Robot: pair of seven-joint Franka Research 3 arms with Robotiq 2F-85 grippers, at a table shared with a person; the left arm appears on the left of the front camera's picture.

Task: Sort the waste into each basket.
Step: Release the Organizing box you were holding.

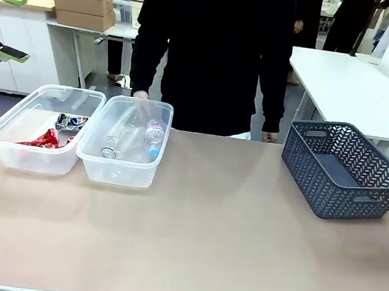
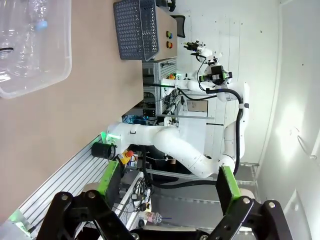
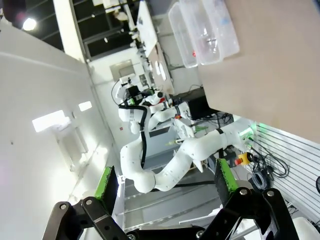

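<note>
My left fingers stand wide apart and empty, lifted off the bench; my right fingers are the same, spread with nothing between them. Far ahead of the left ones lies the bottle tub, bottles inside, and beyond it the lattice basket, bare inside. The can tub holds crushed cans. No waste lies loose on the bench, so I judge the sorting done or waiting. The person's hand rests at the bottle tub's far rim; my next move depends on new waste arriving.
</note>
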